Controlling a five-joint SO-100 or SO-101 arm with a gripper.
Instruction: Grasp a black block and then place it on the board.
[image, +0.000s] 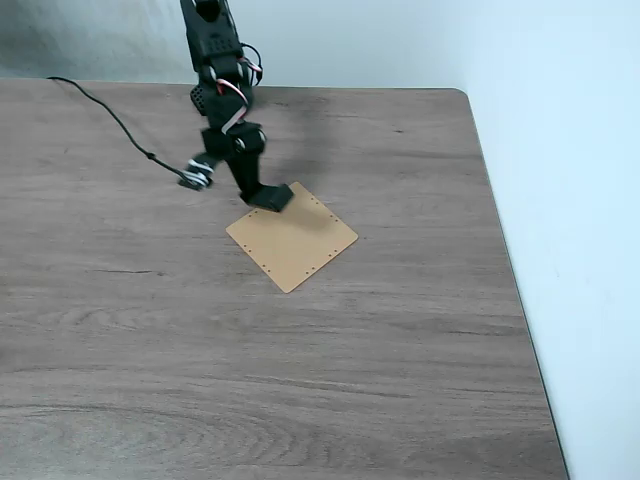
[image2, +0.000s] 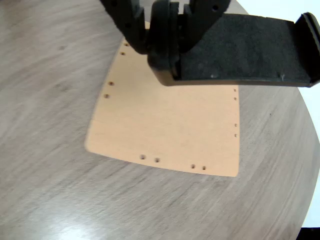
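From my fixed view the arm (image: 225, 90) reaches down from the far side of the counter (image: 200, 360), and its jaws (image: 268, 196) sit at the far corner of the board (image: 295, 240). The board lies flat on the wood grain, turned like a diamond, near the counter's middle. A black cable (image: 110, 115) trails off to the far left.

In the wrist view the jaws (image2: 165, 55) are pinching the block (image2: 240, 50) — I see them clamped on its left end, with the rest of the bar running out to the right, its raised end at the right edge of the picture. The block lies level across the far edge of the board (image2: 165, 125); I cannot tell whether it touches the panel or hangs just above it. Small holes dot the board's edges — near, left and right. The counter's rounded corner shows at the right in this view.
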